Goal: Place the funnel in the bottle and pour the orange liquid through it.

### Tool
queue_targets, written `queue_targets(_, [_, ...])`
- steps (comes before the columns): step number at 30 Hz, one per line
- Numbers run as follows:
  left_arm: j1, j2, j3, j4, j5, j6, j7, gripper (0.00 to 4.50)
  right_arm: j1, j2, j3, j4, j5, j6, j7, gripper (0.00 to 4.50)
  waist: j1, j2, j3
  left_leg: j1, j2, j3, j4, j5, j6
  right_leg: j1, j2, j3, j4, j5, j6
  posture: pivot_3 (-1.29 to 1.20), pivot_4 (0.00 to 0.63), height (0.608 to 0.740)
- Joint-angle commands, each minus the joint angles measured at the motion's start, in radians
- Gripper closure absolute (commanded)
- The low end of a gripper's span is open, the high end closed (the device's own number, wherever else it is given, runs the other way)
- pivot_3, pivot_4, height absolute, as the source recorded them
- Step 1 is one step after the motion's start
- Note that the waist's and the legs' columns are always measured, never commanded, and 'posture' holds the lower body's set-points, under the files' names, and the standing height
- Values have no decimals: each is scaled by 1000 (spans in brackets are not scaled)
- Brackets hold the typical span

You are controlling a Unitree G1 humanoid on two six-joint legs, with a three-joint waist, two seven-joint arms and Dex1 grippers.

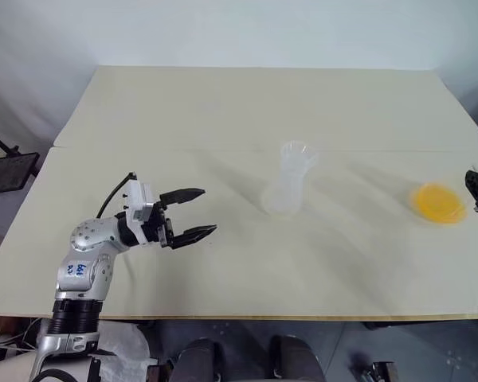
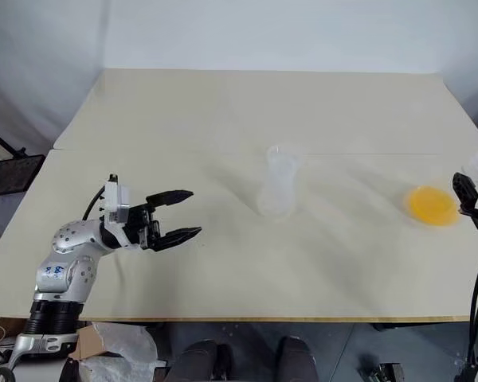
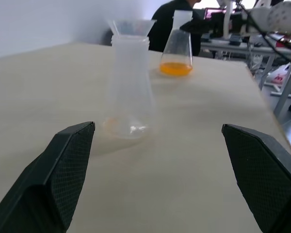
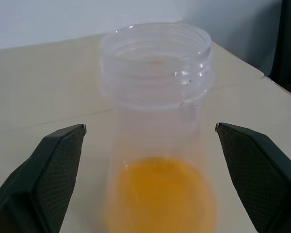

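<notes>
Nearest the head camera, the left gripper (image 1: 197,213) hovers over the near left part of the table (image 1: 223,103), its 2 black fingers (image 1: 183,194) spread wide with nothing between them, pointing toward the table's middle. Ahead of it, near the centre, stands the bottle (image 1: 285,191), frosted and upright, well apart from the fingertips. Sitting in its neck is the funnel (image 1: 296,151), its flared rim just above the bottle's mouth. From the left wrist, the bottle (image 3: 128,97) and the funnel (image 3: 131,26) stand between the 2 open fingers but well beyond them, and the bottle looks nearly empty, with only a faint tint at the bottom.

Far over at the table's right edge stands a clear flask (image 3: 176,51) with a threaded mouth, holding the orange liquid (image 1: 437,202) as a shallow layer at its base. Just beside it is the right gripper (image 2: 467,195), at the frame's edge. In the right wrist view its 2 fingers (image 4: 48,170) are set wide, 1 on either side of the flask (image 4: 157,87), neither touching it, with the orange liquid (image 4: 160,194) low between them. Beyond the flask in the left wrist view, a person in dark clothes (image 3: 167,24) is by a cluttered bench.
</notes>
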Motion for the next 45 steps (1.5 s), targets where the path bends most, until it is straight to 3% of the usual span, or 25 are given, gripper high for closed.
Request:
queue_targets(1, [8, -2, 6, -65, -44, 23, 1, 67, -74, -46, 15, 75, -41, -69, 39, 0, 0, 0, 0, 0, 0, 0, 0, 0, 0, 0, 0, 0, 0, 0, 0, 0, 150, 740])
queue_targets(13, [40, -7, -5, -109, -40, 36, 15, 67, -223, -55, 64, 268, -129, -175, 94, 0, 0, 0, 0, 0, 0, 0, 0, 0, 0, 0, 0, 0, -1, 0, 0, 0, 150, 740])
queue_targets(17, [42, -7, -3, -113, -38, 33, 24, 0, -252, -46, 67, 301, -143, -208, 104, 848, -1, 0, 0, 0, 0, 0, 0, 0, 0, 0, 0, 0, -1, 0, 0, 0, 150, 740])
queue_targets(21, [47, -5, -4, -119, -37, 33, 29, 0, -259, -34, 66, 306, -145, -221, 118, 2013, -1, 0, 0, 0, 0, 0, 0, 0, 0, 0, 0, 0, -1, 0, 0, 0, 150, 740])
queue_targets(23, [49, -3, -4, -120, -36, 32, 31, 0, -255, -26, 70, 282, -141, -223, 127, 2013, -2, 0, 0, 0, 0, 0, 0, 0, 0, 0, 0, 0, -1, 0, 0, 0, 150, 740])
queue_targets(28, [51, -1, 1, -116, -33, 30, 40, 0, -231, 17, 132, 40, -120, -186, 153, 2013, -3, 1, 1, -1, 1, 0, 0, 0, 0, 0, 0, 0, -1, 0, 0, 0, 150, 740])
queue_targets(35, [45, -4, 0, -104, -29, 25, 52, 0, -244, 72, 342, -312, -206, -130, 110, 2013, -2, 4, 2, -1, 1, 0, 0, 0, -1, -1, 0, -1, -1, 0, 0, 0, 150, 740])
queue_targets(38, [48, -13, -4, -105, -26, 20, 62, 0, -257, 56, 468, -433, -344, -69, 45, 2013, 1, 4, 2, -1, 1, -1, 0, 0, -1, -1, 0, -1, -1, 0, 0, 0, 150, 740])
queue_targets(45, [35, -48, -13, -107, -16, -6, 100, 0, -250, 71, 620, -513, -601, -185, -15, 2013, 2, 4, 2, -4, -1, -4, 0, 0, -1, -1, -1, -4, -2, 0, 0, 0, 150, 740])
